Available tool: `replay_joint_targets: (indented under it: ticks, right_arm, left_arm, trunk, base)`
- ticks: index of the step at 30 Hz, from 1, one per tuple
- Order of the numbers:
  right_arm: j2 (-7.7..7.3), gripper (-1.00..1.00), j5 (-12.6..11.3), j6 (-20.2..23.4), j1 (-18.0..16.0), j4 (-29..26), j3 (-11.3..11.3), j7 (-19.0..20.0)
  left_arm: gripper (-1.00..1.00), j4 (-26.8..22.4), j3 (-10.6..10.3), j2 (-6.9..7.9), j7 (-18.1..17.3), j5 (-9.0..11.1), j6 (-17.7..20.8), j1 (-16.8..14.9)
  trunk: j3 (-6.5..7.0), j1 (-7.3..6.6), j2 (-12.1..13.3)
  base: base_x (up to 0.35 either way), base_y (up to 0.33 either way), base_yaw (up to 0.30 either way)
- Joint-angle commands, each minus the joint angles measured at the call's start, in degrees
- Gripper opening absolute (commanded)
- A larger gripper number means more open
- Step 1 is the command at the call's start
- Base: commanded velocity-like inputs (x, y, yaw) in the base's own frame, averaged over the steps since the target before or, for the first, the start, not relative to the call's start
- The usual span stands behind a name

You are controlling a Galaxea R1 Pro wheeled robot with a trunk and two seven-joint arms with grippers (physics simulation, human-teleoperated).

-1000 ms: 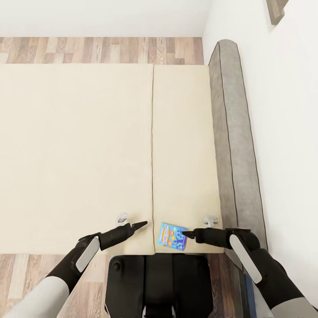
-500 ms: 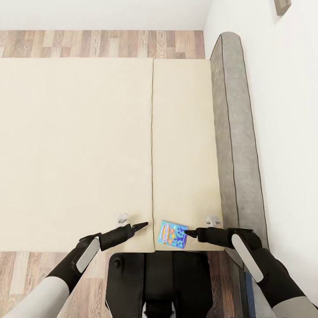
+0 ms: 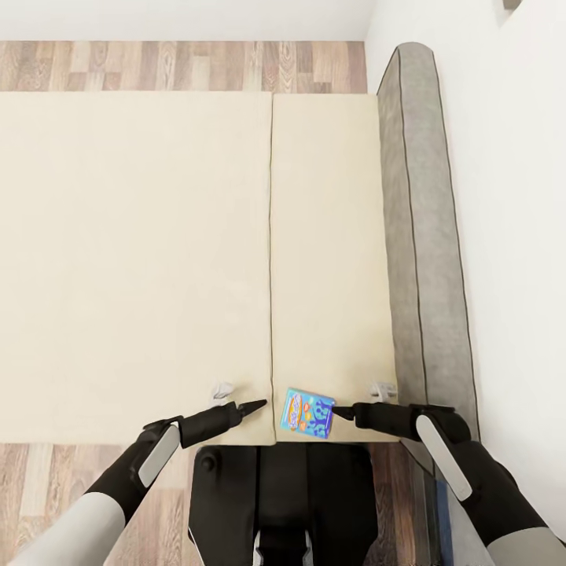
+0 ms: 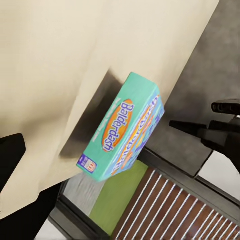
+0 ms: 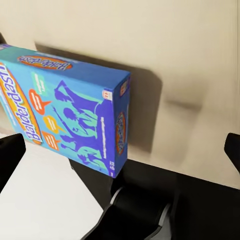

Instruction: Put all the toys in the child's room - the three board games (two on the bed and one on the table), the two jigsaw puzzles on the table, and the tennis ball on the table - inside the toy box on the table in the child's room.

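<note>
A blue board game (image 3: 308,415) with big figures lies flat on the bed (image 3: 157,259), at the near edge of the beige mattress. My left gripper (image 3: 253,406) hovers just left of it, open, a small gap away. My right gripper (image 3: 343,411) is open with its tip at the box's right edge. The left wrist view looks at the box (image 4: 122,127) along its teal edge, with one of that gripper's fingers (image 4: 10,160) beside it. In the right wrist view the lid (image 5: 65,110) reads "Balderdash", and two fingers (image 5: 11,155) stand wide apart. Nothing is held.
A low grey headboard (image 3: 420,236) runs along the bed's right side against a white wall (image 3: 511,236). Wood-plank floor (image 3: 181,67) lies beyond the bed and under my black base (image 3: 275,495).
The whole head view has shifted, so the bed sits higher in the picture. Both arms stay beside the box. The box has not moved on the mattress.
</note>
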Motion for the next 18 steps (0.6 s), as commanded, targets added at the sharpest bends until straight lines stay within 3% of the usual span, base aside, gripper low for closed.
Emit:
replay_joint_targets:
  ticks: [1, 13, 14, 18]
  right_arm:
    - [-0.06, 1.00, 0.23, 0.17, -0.02, -0.09, 0.00, 0.33]
    - [-0.25, 1.00, 0.29, 0.27, 0.68, -4.60, -0.46, 2.55]
    - [-0.21, 1.00, 0.34, 0.32, 0.89, -6.07, -0.89, 2.80]
    - [-0.15, 1.00, 0.41, 0.28, 1.06, -7.19, -1.34, 2.93]
  left_arm:
    - [1.00, -0.04, -0.22, -0.02, 0.08, 0.51, 0.42, -0.02]
    - [1.00, -1.41, -0.28, 0.12, -0.20, 0.28, 1.27, 0.12]
    - [1.00, -3.54, -1.23, 0.34, -0.34, -0.95, 0.94, 0.29]
    - [1.00, -6.29, -2.14, 0.66, -1.65, -2.74, 1.02, 0.68]
  trunk:
    - [-0.15, 0.03, -0.09]
    - [-0.85, 0.03, -0.09]
    - [-0.86, 0.03, -0.09]
    - [-0.88, 0.03, -0.09]
  base:
    - [0.000, 0.000, 0.000]
    - [0.000, 0.000, 0.000]
    - [0.000, 0.000, 0.000]
    - [0.000, 0.000, 0.000]
